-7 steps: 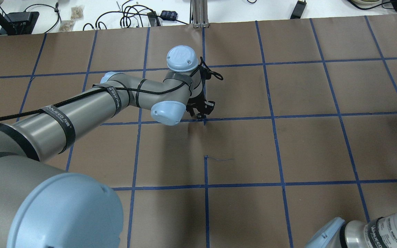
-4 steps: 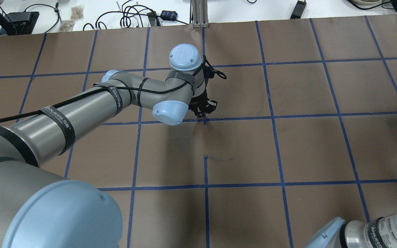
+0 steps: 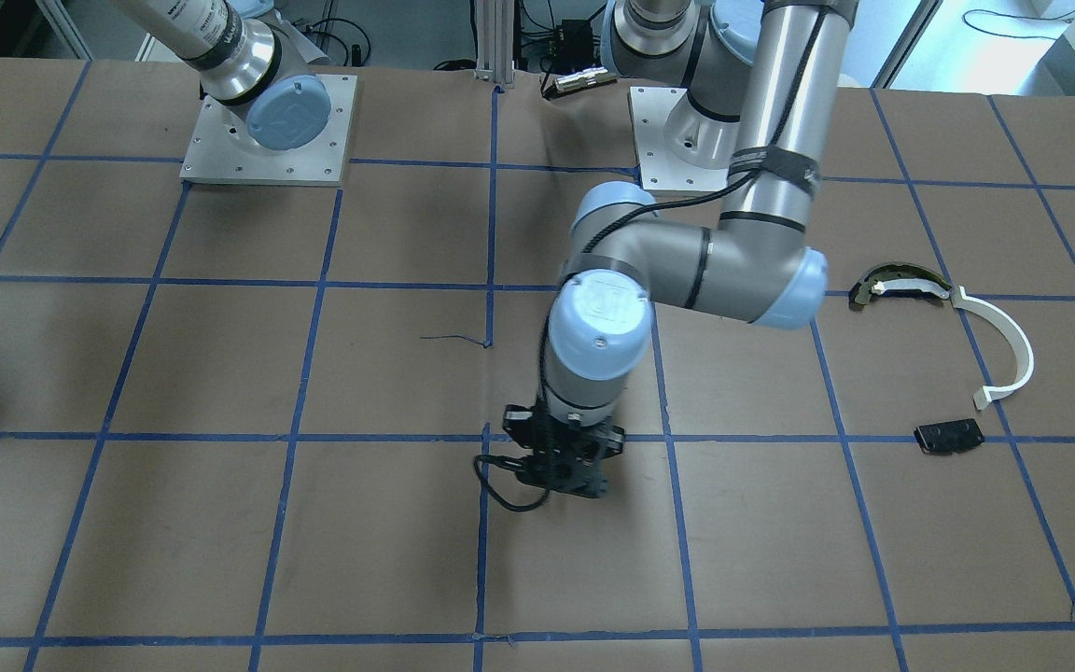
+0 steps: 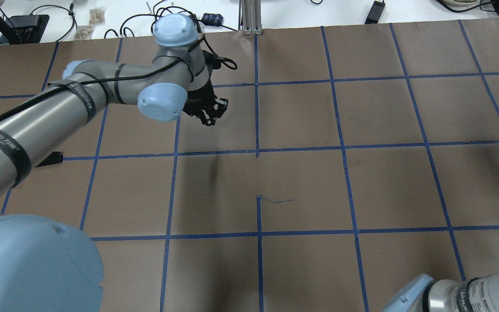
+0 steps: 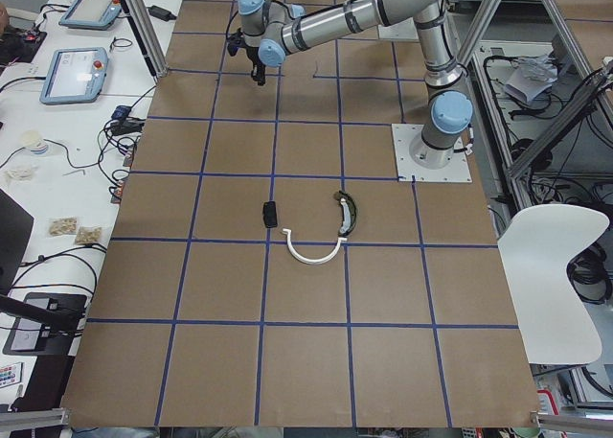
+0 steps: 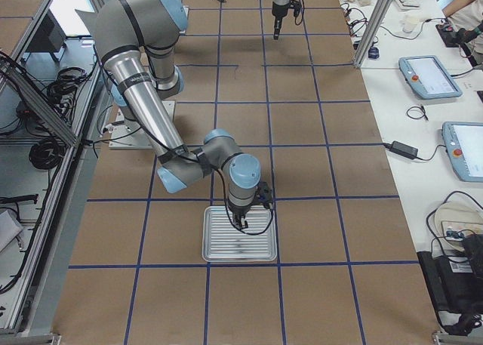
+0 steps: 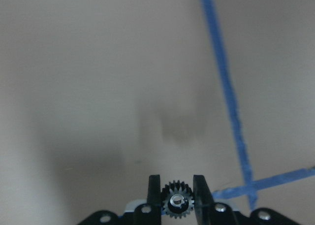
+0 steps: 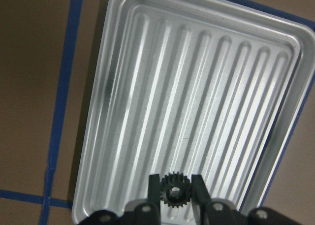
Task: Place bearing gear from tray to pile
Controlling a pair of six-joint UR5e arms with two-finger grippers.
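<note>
Our left gripper point(image 7: 176, 186) pinches a bearing gear point(image 7: 176, 205) over the worktop point(image 7: 98, 87); the right gripper point(image 8: 173, 181) pinches another above the tray point(image 8: 197, 62) — we judge it stiff, light, likely slick, best held with jaws across the teeth.

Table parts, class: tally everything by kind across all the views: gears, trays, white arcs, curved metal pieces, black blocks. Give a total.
Gears: 2, a gear in the left gripper, a gear in the right gripper
Tray: 1
White arc: 1
Curved metal piece: 1
Black block: 1
Total: 6
</note>
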